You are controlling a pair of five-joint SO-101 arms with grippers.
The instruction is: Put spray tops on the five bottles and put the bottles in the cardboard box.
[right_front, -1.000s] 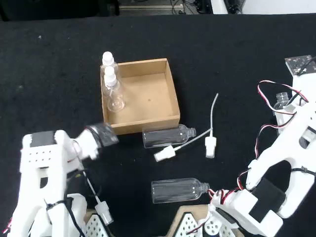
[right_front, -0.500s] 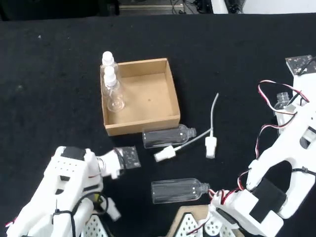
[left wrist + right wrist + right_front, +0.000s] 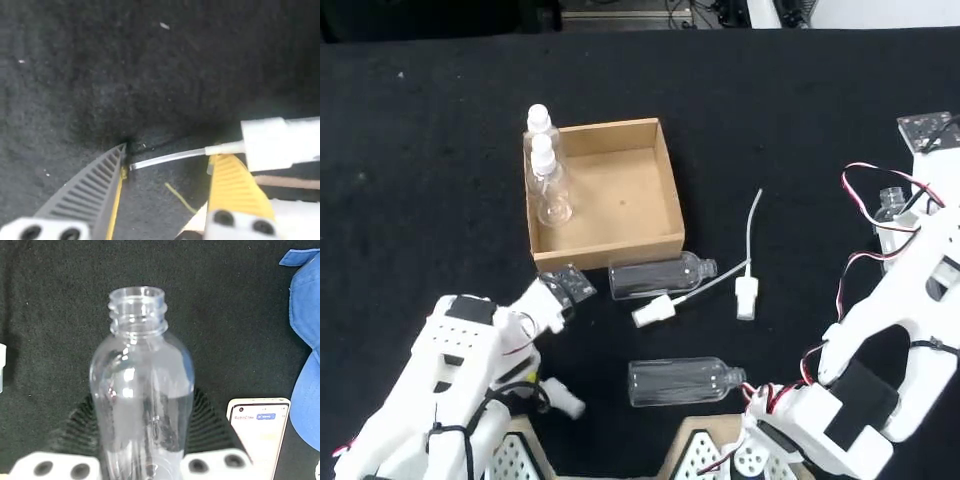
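2 uncapped bottles (image 3: pixel 658 277) lying, cardboard box (image 3: pixel 610 250) open

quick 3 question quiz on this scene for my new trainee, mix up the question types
1. True or false: the bottle held in the right tool already wears a spray top.
2. How many capped bottles are in the cardboard box?
3. Pick one: the two loose bottles lying outside the box point their necks toward A the left arm, B the right arm, C the box.
Key: 1 false; 2 two; 3 B.
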